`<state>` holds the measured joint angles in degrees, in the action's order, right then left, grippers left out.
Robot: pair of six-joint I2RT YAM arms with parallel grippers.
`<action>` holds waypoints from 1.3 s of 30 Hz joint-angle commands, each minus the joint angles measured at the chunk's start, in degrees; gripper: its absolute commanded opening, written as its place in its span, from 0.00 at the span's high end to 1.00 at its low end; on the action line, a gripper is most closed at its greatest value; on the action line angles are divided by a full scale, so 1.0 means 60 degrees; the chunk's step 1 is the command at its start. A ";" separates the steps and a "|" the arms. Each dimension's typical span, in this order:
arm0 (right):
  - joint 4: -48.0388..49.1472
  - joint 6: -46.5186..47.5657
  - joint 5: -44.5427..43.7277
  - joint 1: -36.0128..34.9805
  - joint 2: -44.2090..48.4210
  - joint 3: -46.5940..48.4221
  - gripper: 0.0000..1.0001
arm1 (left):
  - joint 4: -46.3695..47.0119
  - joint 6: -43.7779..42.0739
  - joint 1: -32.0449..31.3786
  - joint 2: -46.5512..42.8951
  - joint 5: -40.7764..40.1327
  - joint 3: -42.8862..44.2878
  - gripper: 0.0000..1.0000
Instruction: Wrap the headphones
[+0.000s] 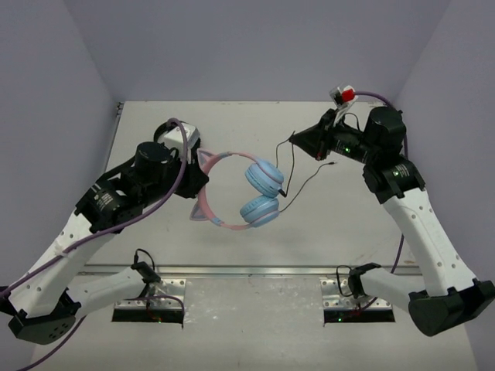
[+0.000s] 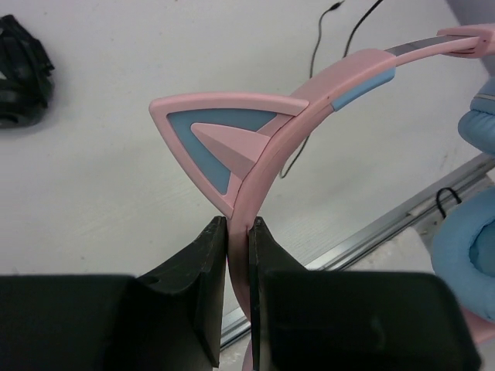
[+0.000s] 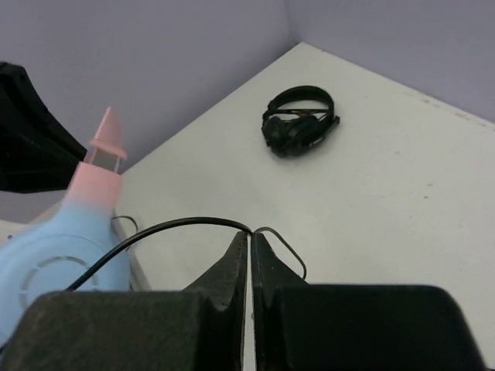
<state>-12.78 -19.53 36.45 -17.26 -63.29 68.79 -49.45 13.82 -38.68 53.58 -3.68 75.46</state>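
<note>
The headphones [image 1: 232,189] have a pink headband with cat ears and two light-blue earcups [image 1: 264,176], and are held above the table's middle. My left gripper [image 1: 195,176] is shut on the pink headband [image 2: 309,100] just below a cat ear [image 2: 220,139], as the left wrist view [image 2: 237,228] shows. My right gripper [image 1: 296,140] is shut on the thin black cable [image 1: 307,182], held up right of the earcups. In the right wrist view [image 3: 250,236] the cable [image 3: 170,226] arcs from the fingertips towards an earcup [image 3: 54,270].
All-black headphones [image 3: 300,122] lie on the table near the far corner; they also show in the left wrist view [image 2: 19,69]. A metal rail [image 1: 255,270] runs along the table's near edge. Purple walls close the back and sides.
</note>
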 commanded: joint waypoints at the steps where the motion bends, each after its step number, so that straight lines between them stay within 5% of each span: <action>1: 0.0180 0.0867 -0.1007 0.0005 0.0279 0.0634 0.99 | 0.0917 -0.0326 -0.0058 -0.0361 -0.0719 -0.0169 1.00; 8: 0.0181 0.1263 -0.0846 0.0020 0.0279 0.1102 0.99 | 0.1123 -0.0502 -0.0073 -0.0201 -0.0018 -0.0008 1.00; 15: -0.0449 0.1526 0.1000 -0.0185 -0.0248 0.2011 0.99 | 0.0771 -0.1014 -0.0072 0.0620 0.1682 -0.0052 1.00; 22: -0.1649 0.2068 0.0534 -0.1268 -0.0980 0.2787 0.99 | 0.0756 -0.1425 -0.0073 0.1381 0.2576 0.0167 1.00; 35: -0.1444 0.1394 -0.1105 -0.2074 -0.1229 0.1953 0.99 | 0.1548 -0.1498 -0.0073 0.1660 0.3323 0.0240 1.00; 37: -0.1561 0.1424 -0.1735 -0.2075 -0.1142 0.1603 0.83 | 0.1577 -0.1484 -0.0058 0.1690 0.3324 0.0343 1.00; 39: -0.1620 0.1482 -0.3402 -0.1944 -0.0864 0.1251 0.45 | 0.1533 -0.1411 -0.0073 0.1661 0.3193 0.0518 1.00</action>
<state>-22.74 -11.92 28.03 -29.58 -70.19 78.78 -46.28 3.73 -38.68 64.45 13.08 74.13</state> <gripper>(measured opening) 0.462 0.110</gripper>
